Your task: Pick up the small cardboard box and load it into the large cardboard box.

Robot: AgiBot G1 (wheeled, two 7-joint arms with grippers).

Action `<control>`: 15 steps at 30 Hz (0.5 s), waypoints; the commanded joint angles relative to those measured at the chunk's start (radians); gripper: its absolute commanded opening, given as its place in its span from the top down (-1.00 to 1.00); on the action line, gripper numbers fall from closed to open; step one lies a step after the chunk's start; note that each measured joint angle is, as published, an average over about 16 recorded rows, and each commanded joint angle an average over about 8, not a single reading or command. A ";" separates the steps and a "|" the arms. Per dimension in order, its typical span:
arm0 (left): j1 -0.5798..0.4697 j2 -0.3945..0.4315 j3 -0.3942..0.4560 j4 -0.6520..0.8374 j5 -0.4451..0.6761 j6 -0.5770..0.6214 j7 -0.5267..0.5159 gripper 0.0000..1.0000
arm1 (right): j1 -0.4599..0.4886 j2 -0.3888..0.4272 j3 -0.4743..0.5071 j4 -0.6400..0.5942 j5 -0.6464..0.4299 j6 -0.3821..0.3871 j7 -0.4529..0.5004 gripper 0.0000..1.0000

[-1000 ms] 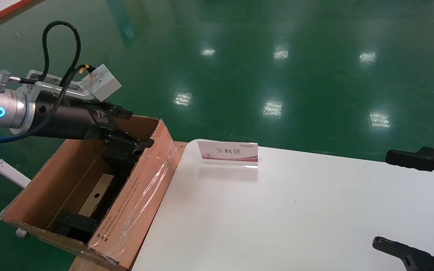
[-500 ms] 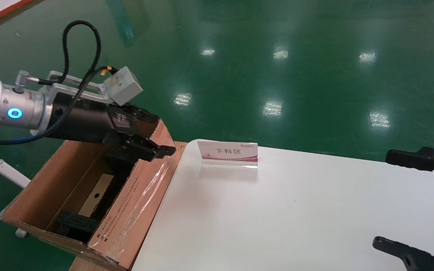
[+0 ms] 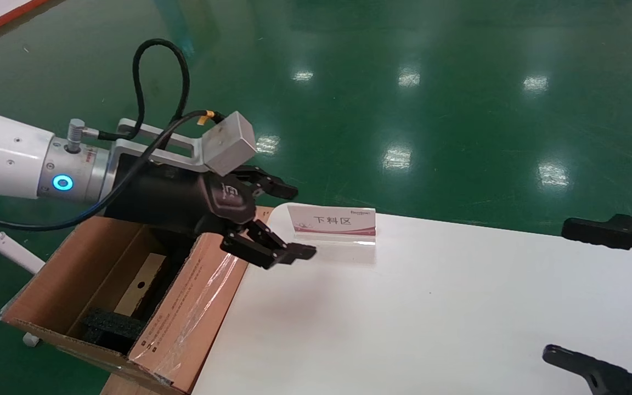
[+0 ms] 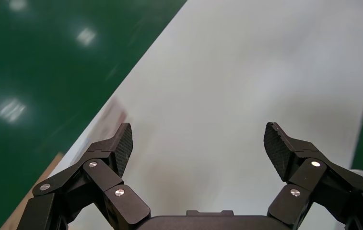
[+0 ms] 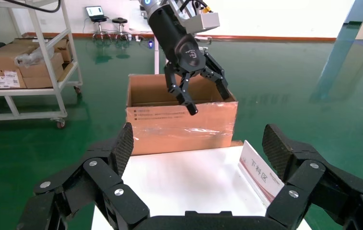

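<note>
The small cardboard box [image 3: 141, 284] lies inside the large cardboard box [image 3: 198, 304], its tan top with a round hole facing up between black foam blocks [image 3: 110, 326]. My left gripper [image 3: 299, 222] is open and empty, past the large box's far right corner and above the white table's left end. In the left wrist view, the left gripper [image 4: 201, 143] has only bare table between its pads. From the right wrist view, the left gripper [image 5: 209, 98] hangs in front of the large cardboard box [image 5: 179, 127]. My right gripper [image 3: 560, 291] is parked open at the table's right edge.
A white table [image 3: 415, 318] adjoins the large box's taped side. A small red-and-white sign [image 3: 331, 223] stands near the table's far left, just right of the left gripper. A trolley with cartons [image 5: 21, 67] stands far behind on the green floor.
My left gripper has moved right, from over the large box's far end to over the table's left edge, open and empty throughout. The right arm has not moved.
</note>
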 commanded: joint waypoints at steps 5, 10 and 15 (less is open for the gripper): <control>0.126 0.031 -0.156 0.008 -0.048 0.052 0.069 -1.00 | 0.000 0.000 0.000 0.000 0.000 0.000 0.000 -1.00; 0.230 0.057 -0.285 0.014 -0.088 0.096 0.127 -1.00 | 0.000 0.000 -0.001 0.000 0.000 0.000 0.000 -1.00; 0.336 0.082 -0.415 0.020 -0.128 0.140 0.185 -1.00 | 0.000 0.000 -0.001 0.000 0.001 0.000 0.000 -1.00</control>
